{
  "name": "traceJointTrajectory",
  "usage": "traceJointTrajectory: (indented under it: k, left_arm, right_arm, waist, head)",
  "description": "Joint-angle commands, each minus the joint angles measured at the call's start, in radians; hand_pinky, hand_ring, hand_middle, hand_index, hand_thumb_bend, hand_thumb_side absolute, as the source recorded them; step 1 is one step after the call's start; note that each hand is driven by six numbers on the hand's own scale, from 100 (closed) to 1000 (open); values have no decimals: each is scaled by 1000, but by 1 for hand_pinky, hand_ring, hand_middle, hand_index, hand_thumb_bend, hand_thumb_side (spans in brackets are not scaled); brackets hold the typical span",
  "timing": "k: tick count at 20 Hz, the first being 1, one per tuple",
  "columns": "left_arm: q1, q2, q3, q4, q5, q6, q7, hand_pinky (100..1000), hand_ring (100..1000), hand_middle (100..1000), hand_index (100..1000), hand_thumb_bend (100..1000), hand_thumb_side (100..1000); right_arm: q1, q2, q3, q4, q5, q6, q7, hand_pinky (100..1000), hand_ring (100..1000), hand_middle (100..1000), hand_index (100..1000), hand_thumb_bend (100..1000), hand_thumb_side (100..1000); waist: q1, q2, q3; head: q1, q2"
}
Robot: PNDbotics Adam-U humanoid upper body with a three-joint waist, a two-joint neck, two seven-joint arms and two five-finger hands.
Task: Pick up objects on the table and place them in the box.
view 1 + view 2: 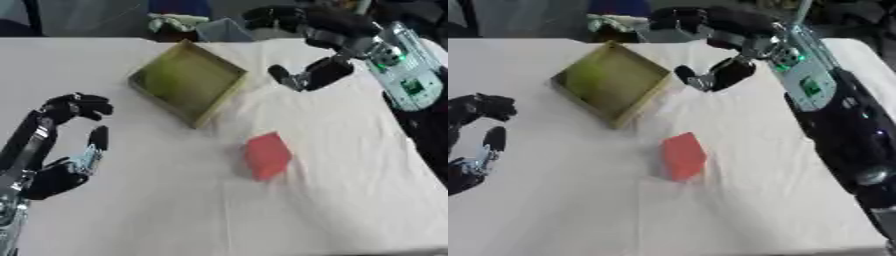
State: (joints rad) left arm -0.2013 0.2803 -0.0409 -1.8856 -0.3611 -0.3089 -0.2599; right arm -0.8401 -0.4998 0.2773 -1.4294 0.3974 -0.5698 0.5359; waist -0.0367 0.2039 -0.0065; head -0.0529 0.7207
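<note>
Table covered in a plain white cloth (332,210), seen from above and slightly askew. Toward the far left of centre, a shallow square cardboard box (189,81) with an olive-green inside, turned so that one corner points to the near side; a blurred yellow-green object inside it, toward the left corner. Near the middle of the cloth, on the near side and slightly right of the box and apart from it, a small red block (266,155) with slanted faces, resting on the cloth, touched by neither hand.

At the far right, the robot's black and silver right hand (724,47), reaching in from the upper right on a forearm with a pale casing and small green lights. Hangs above the cloth just beside the box's right corner, on the far side of the red block and well apart from it. Fingers bent over at the top, thumb pointing down and to the left, a clear gap between them; holding nothing.

At the near left edge, the robot's black left hand (61,145), well apart from both box and block. Palm turned upward, upper fingers bent inward, thumb standing separate, a wide gap between; empty as well.

Along the far edge, beyond the table, dark shapes and something pale green, too blurred to make out.
</note>
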Motion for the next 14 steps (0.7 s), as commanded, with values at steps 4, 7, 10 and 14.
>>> traceJointTrajectory:
  k: [4,7,10,14]
  left_arm:
    - [-3,22,8,-10,4,-2,-1,673,806,627,752,100,573]
    - [-3,22,8,-10,6,-3,-4,673,806,627,752,100,573]
    - [-3,22,7,-10,7,-4,-6,673,807,627,753,100,574]
    - [-2,22,7,-10,8,-5,-9,673,807,627,753,100,575]
  right_arm:
    - [59,-71,-16,-101,-140,29,75,986,1000,975,1000,100,202]
    - [83,-88,-5,-117,-184,30,111,988,1000,974,1000,100,216]
    - [97,-100,11,-119,-195,30,145,990,1000,960,1000,100,316]
    - [108,-101,38,-104,-178,18,183,991,1000,963,1000,100,384]
  waist:
    - [-1,-18,-3]
    - [-2,-18,-4]
    - [-3,-18,-4]
    - [-5,-17,-4]
  head:
    - [7,6]
    - [7,8]
    - [8,11]
    - [9,15]
